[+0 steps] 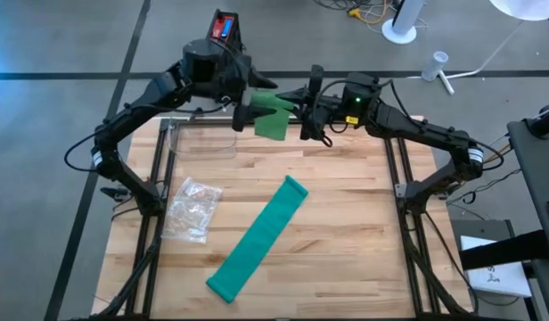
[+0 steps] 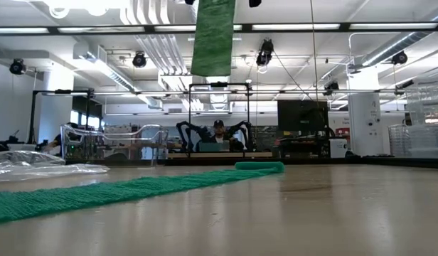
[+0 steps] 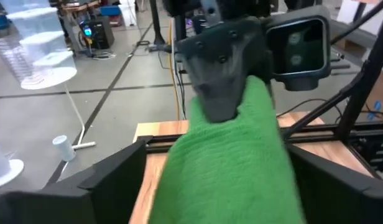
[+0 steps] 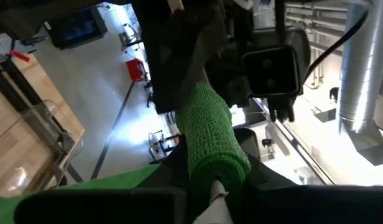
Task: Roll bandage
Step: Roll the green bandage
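Both grippers meet high above the table's far edge on a green bandage [image 1: 276, 117]. In the low view it hangs down from the top of the picture [image 2: 213, 35], its lower end clear of the table. My left gripper [image 1: 245, 114] is closing on it and my right gripper [image 1: 302, 112] is shut on it from opposite sides. In the right wrist view the bandage shows as a rolled tube [image 4: 210, 134]. A second green bandage strip [image 1: 257, 236] lies flat and unrolled on the table's middle. My left gripper has the bandage's left part [image 3: 229, 168] between its two open fingers, coming level from the table's left. The bandage fills the gap between the fingers and is lifted clear of the table. My right gripper's finger [image 3: 219, 81] lies on its far end. My right gripper holds the rolled bandage's right end [image 4: 217, 163] between its two fingers, coming level from the table's right, along the roll. The roll reaches away toward my left gripper [image 4: 179, 62]. A loose length hangs below, clear of the table.
A crumpled clear plastic bag [image 1: 192, 209] lies at the table's left. A clear plastic container [image 1: 201, 138] stands at the far left, under my left arm. Black frame rails [image 1: 395, 192] run along the table's left and right sides.
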